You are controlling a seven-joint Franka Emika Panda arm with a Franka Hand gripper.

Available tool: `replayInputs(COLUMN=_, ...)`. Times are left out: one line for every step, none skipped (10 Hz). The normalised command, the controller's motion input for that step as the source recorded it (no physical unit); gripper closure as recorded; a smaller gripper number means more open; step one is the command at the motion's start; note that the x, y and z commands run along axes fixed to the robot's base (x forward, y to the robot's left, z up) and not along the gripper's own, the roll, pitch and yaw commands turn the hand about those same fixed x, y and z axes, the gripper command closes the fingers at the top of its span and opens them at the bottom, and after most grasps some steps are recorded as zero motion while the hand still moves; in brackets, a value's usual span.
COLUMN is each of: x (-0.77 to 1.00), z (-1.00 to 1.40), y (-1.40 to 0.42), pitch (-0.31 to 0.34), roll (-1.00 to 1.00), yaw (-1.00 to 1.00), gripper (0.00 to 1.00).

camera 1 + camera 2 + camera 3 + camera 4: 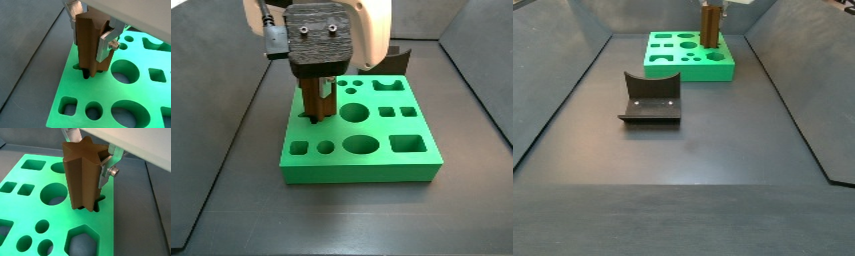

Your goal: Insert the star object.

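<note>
The star object (88, 42) is a reddish-brown peg with a star cross-section, and it stands upright. My gripper (92, 35) is shut on it, with one silver finger (107, 44) on each side; both wrist views show this (83, 175). The peg's lower end sits at the mouth of the star-shaped hole (93, 208) near one edge of the green block (140, 95). I cannot tell how deep it goes. In both side views the gripper (317, 88) holds the peg (711, 27) over the block (358, 150).
The green block (684, 62) has several round, square and hexagonal holes beside the star hole. A dark curved holder (651, 98) stands on the grey floor in front of the block, and it also shows behind the block (398, 58). Grey walls slope up round the floor.
</note>
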Motion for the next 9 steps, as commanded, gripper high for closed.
replayInputs(x=-0.09, z=-0.43, y=-0.1, pitch=-0.14, roll=0.0, yaw=0.0, gripper=1.0)
replayInputs(x=-0.28, z=-0.26, y=0.0, pitch=-0.126, roll=0.0, yaw=0.0, gripper=1.0)
replayInputs(x=-0.41, z=-0.16, y=0.0, pitch=-0.13, roll=0.0, yaw=-0.07, gripper=1.0)
replayInputs(x=-0.39, z=-0.14, y=0.0, pitch=-0.119, roll=0.0, yaw=-0.09, gripper=1.0)
replayInputs(x=-0.28, z=-0.21, y=0.0, pitch=-0.107, roll=-0.02, yaw=-0.12, gripper=1.0)
replayInputs(x=0.0, z=-0.4, y=-0.01, pitch=-0.069, roll=-0.05, yaw=-0.09, gripper=1.0)
replayInputs(x=0.11, z=-0.75, y=-0.02, pitch=-0.086, roll=0.0, yaw=-0.01, gripper=1.0)
replayInputs(x=0.0, z=-0.95, y=-0.08, pitch=-0.131, roll=0.11, yaw=0.0, gripper=1.0)
replayInputs(x=0.0, z=-0.97, y=-0.04, pitch=-0.103, roll=0.14, yaw=0.0, gripper=1.0)
